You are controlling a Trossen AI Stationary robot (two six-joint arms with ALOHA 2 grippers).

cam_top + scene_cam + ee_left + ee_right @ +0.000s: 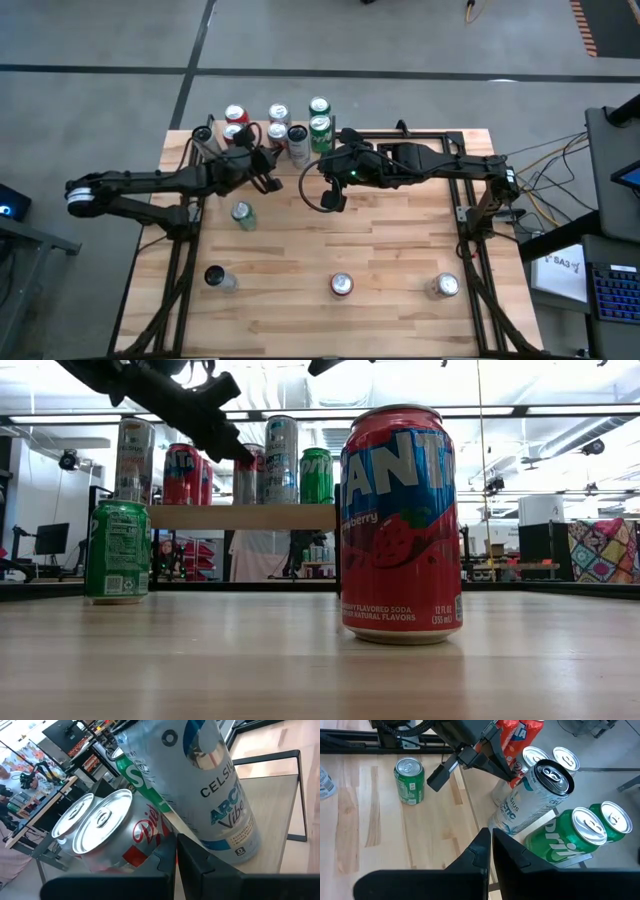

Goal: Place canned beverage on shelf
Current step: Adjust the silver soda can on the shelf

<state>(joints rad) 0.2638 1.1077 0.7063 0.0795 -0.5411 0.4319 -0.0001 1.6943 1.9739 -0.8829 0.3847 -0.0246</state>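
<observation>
On the shelf (300, 128) at the table's far edge, several cans (278, 113) already stand upright, among them a tall pale Celsius can (530, 800) and two green Sprite cans (319, 128). Both arms hover just before it: left gripper (268, 172) and right gripper (322, 165), fingers pressed together, holding nothing. Four cans wait on the tabletop (400, 250): a green can (242, 214) nearest, three others (342, 285) near the front edge, so the job looks partly done.

Eight cans (298, 143) stand clustered on the shelf (245, 517) at the tabletop's far edge. Four more cans (342, 285) stand on the tabletop (380, 250) itself.
</observation>
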